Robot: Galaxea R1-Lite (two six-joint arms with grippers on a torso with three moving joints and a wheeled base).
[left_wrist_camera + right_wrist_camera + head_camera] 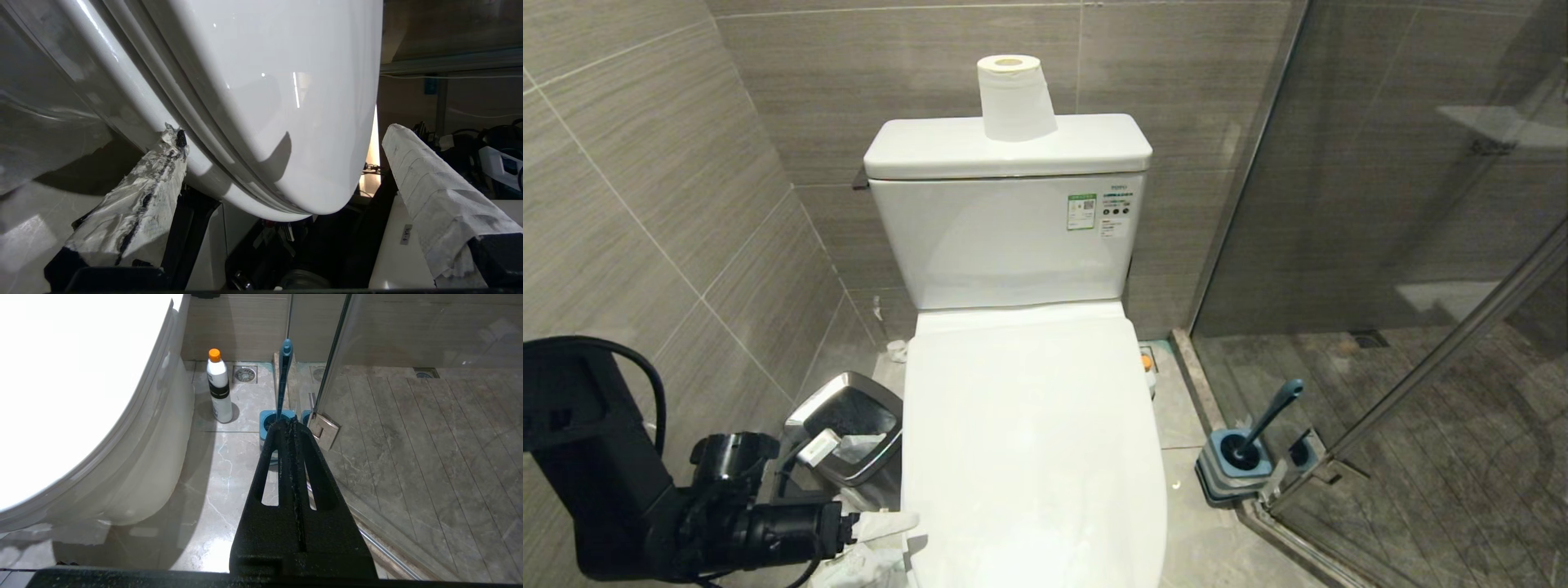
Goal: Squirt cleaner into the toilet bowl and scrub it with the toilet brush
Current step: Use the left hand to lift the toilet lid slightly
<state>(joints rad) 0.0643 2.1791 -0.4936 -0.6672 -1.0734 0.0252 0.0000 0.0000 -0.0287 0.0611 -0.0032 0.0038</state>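
I have the left gripper [282, 163] spread wide, holding nothing, its paper-wrapped fingers [139, 200] either side of the front edge of the toilet bowl [253, 90], whose lid is down. The waste bin [849, 433] sits just behind that hand. My right gripper [292, 424] is pressed closed and empty; ahead of it stands the toilet brush [284, 375] in its holder [271, 420], the cleaner [218, 388] beside.

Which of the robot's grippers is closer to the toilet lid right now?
The left. The left gripper is open at the closed toilet lid's front edge, fingers either side. The right gripper is shut, off to the side above the floor, pointing at the toilet brush.
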